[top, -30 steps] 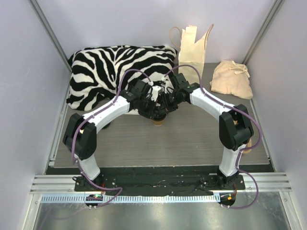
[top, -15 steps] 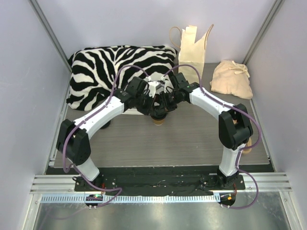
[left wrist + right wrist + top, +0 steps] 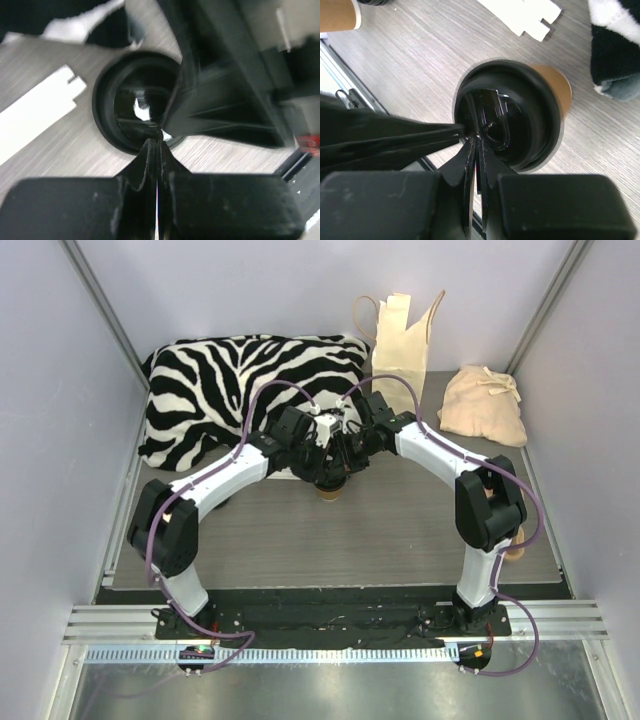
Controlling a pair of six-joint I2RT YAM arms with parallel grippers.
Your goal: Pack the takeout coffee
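The takeout coffee (image 3: 328, 493), a brown kraft cup (image 3: 556, 85), stands on the table between both grippers with a black lid (image 3: 520, 112) on top. The lid also shows in the left wrist view (image 3: 131, 102). My left gripper (image 3: 159, 142) is shut, its tips touching the lid's near rim. My right gripper (image 3: 478, 137) is shut too, its tips on the lid's edge right where the left fingers (image 3: 395, 140) meet it. From above, both grippers (image 3: 322, 472) (image 3: 342, 468) hide most of the cup.
A zebra-striped cushion (image 3: 240, 390) lies at the back left. A cream paper bag (image 3: 400, 340) stands behind, and a cloth pouch (image 3: 483, 405) lies at the back right. A second brown cup (image 3: 337, 12) lies by the right arm's base. A flat white piece (image 3: 35, 115) lies beside the cup.
The left arm's elbow swung out to the left and came back. Both grippers stayed shut at the cup's lid, and the cup has not moved.
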